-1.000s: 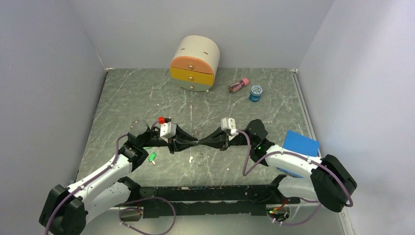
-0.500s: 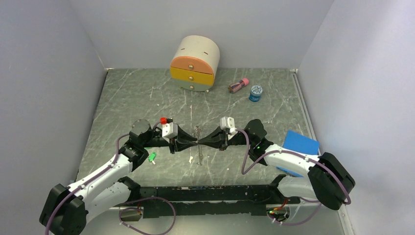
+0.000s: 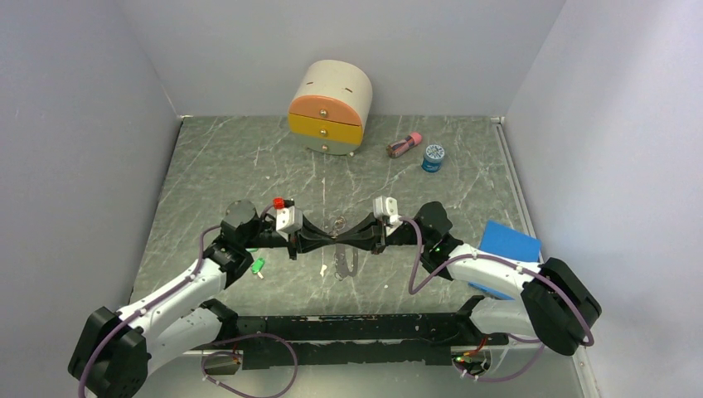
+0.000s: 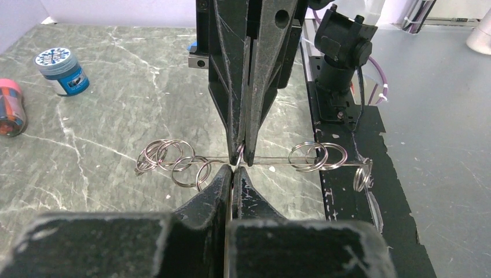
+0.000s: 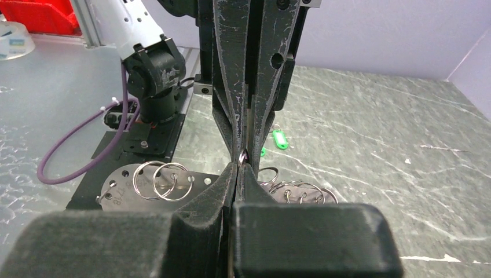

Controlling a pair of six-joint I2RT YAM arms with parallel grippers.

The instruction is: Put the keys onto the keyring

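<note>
Soft, even light is falling from above, leaving the overhead view bright with only faint shadows showing under the arms. The marbled table (image 3: 249,157) is giving off a mild sheen. In both wrist views the nearest black fingers (image 4: 202,197) are blurring out of focus, while the rings (image 4: 173,162) beyond are staying sharp.

I have both arms reaching in from the near edge toward the middle of the table, forearms low and angled inward so the wrists face each other. My left gripper (image 3: 325,241) and right gripper (image 3: 346,240) meet tip to tip. In both wrist views each pair of jaws is closed on the wire of a thin metal ring, the opposing gripper's fingertips (image 4: 243,152) close to my own.
</note>
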